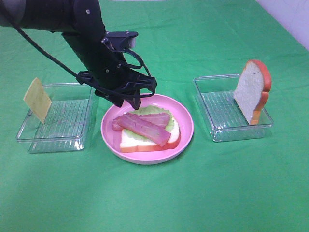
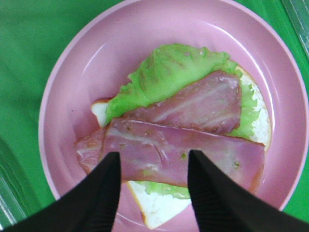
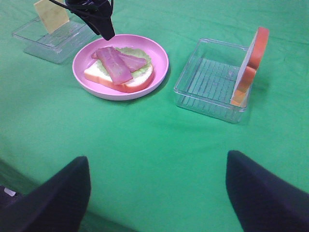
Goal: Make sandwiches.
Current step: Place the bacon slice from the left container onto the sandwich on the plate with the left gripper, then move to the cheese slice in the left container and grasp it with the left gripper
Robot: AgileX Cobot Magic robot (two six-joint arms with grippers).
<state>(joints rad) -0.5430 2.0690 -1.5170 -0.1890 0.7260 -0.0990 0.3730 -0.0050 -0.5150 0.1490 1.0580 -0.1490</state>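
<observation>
Left pincer [image 2: 152, 159] hung over the bacon [image 1: 145, 126] on the plate [image 1: 186, 126], jaws apart, holding nothing. Cheese slice [image 1: 37, 99] stood on edge in the tray [image 1: 53, 145] off to its left, so that arm was nearer. Right pincer [image 3: 157, 159] gaped wide, empty, well back on the bench.

1. The plate [image 1: 189, 126] lay on the counter [image 1: 241, 193], directly under the left end effector [image 1: 127, 103].
2. On the plate the lower bread slice [image 1: 130, 141] carried the lettuce leaf [image 1: 170, 123], the bacon strips [image 1: 145, 126] overlapping on top, one end beneath that end effector.
3. The left tray [image 1: 58, 140] sat to its left, the cheese slice [image 1: 37, 100] leaning at the outer wall.
4. The right tray [image 1: 217, 104] sat to its right, beyond the plate, the standing bread slice [image 1: 251, 87] inside at the outer wall.
5. Everything lay ahead of the right end effector [image 3: 157, 169], well apart.
</observation>
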